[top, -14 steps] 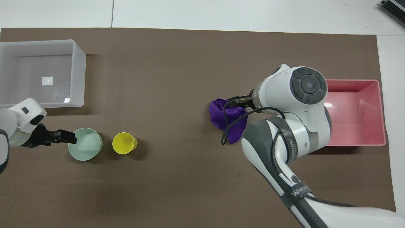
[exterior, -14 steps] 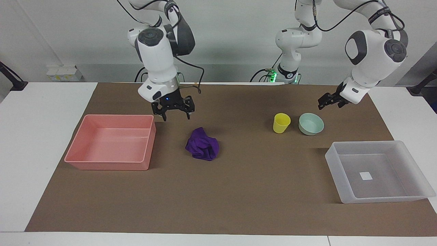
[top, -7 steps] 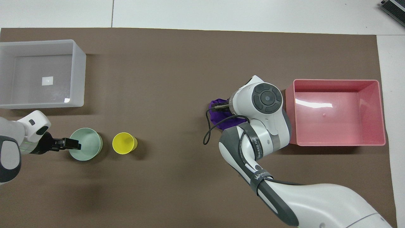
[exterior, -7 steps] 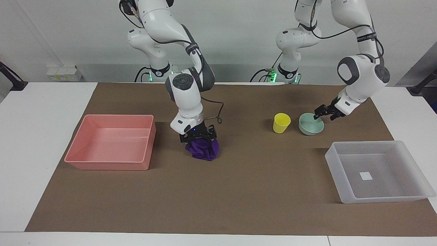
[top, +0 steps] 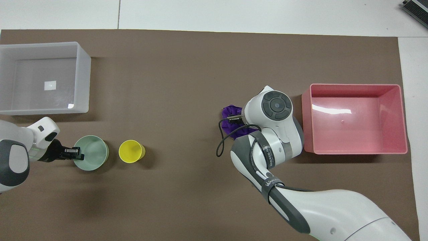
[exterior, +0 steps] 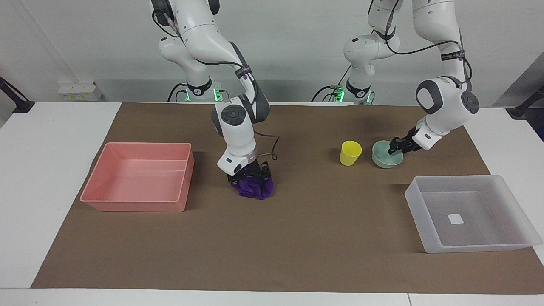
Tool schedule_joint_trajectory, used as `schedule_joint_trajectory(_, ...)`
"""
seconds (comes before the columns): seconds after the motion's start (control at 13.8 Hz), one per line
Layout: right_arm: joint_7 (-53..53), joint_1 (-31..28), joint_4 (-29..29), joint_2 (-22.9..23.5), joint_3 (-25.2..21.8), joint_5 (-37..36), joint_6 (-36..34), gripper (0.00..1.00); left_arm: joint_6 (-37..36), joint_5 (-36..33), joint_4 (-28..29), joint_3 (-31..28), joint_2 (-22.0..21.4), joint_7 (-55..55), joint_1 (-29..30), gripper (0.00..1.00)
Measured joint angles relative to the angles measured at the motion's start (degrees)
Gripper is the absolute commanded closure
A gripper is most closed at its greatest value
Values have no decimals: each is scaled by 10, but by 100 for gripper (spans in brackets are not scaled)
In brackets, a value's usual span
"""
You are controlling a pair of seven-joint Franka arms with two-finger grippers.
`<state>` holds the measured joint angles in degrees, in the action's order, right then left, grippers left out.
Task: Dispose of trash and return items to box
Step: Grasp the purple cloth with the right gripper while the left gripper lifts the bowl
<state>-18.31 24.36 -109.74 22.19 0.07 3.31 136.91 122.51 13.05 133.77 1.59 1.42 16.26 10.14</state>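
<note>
nothing is binned or boxed yet: the purple cloth wad is pressed under the right tool, the mint-green bowl rim straddled by the left tool, both grips unclear.

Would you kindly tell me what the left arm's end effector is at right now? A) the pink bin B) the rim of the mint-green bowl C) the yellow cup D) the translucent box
B: the left end effector sits at the rim of the mint-green bowl, on the side away from the yellow cup.
</note>
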Motion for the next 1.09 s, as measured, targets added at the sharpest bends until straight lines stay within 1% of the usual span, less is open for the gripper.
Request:
schedule_joint_trajectory(0.14, -6, -1, 0, -5, -2, 0, -12, 100, -59, 0, -45, -2, 1, 0, 7, 100)
schedule_joint_trajectory(0.43, -7, -5, 3, -8, -3, 0, -20, 100, -195, 0, -173, -3, 3, 3, 47, 100)
schedule_joint_trajectory(0.51, -7, -8, 3, -9, -4, 0, -20, 100, -221, 0, -211, -4, 5, 3, 54, 100)
schedule_joint_trajectory(0.65, -7, -10, 3, -11, -6, -1, -20, 100, -245, 0, -277, -4, 19, 3, 60, 100)
schedule_joint_trajectory(0.8, -7, -11, 7, -18, -7, -3, -26, 100, -247, 0, -345, -5, 60, 3, 62, 100)
schedule_joint_trajectory(0.94, -7, -17, 16, -38, -8, -3, -50, 100, -241, -2, -417, -5, 128, 3, 63, 100)
schedule_joint_trajectory(1.09, -7, -27, 22, -66, -9, -3, -79, 100, -209, -3, -492, -5, 201, 3, 70, 100)
